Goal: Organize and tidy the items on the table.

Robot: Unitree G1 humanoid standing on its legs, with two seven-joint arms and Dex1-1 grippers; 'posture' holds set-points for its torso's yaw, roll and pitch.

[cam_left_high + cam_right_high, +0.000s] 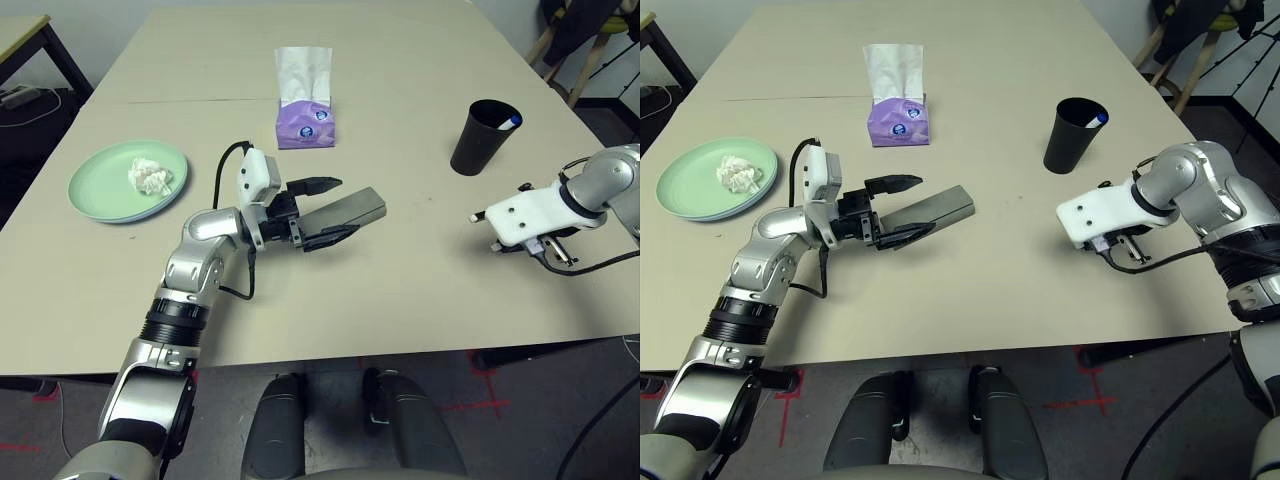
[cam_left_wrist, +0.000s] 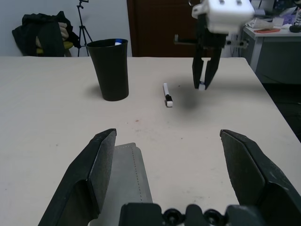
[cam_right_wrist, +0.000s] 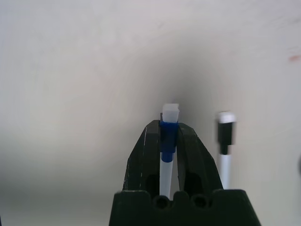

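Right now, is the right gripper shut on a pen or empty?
Shut on a pen: the right gripper clamps a white pen with a blue band. Another pen lies on the table.

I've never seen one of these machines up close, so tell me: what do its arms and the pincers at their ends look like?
Both arms are shiny silver metal in rounded segments, with black ribbed rings at the joints. Each wrist carries a white boxy block, and a thin black cable loops beside it. The left gripper and the right gripper each end in two black tapering fingers, wedge-shaped and flat on the inner faces.
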